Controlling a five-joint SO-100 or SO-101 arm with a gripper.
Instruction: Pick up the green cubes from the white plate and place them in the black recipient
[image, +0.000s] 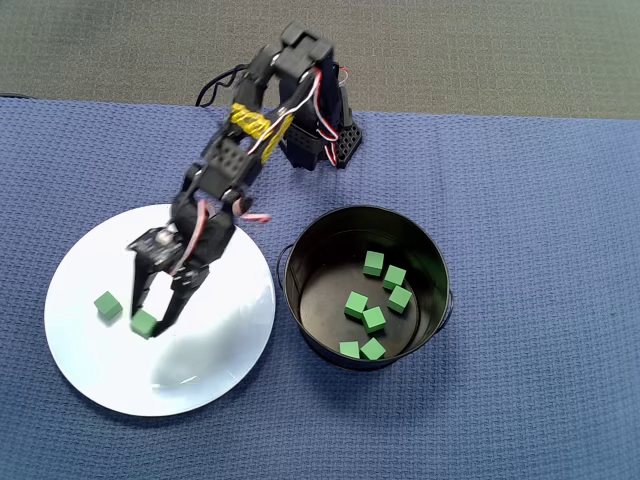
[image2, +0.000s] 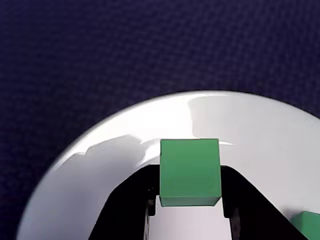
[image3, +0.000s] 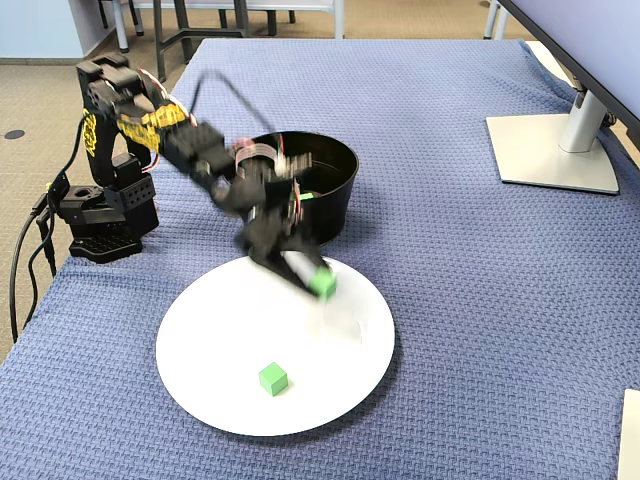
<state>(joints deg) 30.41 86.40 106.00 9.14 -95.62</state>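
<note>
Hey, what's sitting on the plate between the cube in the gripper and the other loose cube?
Nothing. In the overhead view, only bare white plate separates the held cube in the gripper from the loose cube.

arm (image: 225, 170): black plastic links, boxy servo housings, blocky build
base (image3: 100, 215): black, ribbed front block, sits on the blue cloth
tape (image: 258, 122): yellow band with black markings around the upper link
wires (image: 310, 100): red, white and black leads bundled along the links; thin black cable looping off the base side
gripper (image: 152, 322): two black tapered fingers; blurred in the fixed view
</note>
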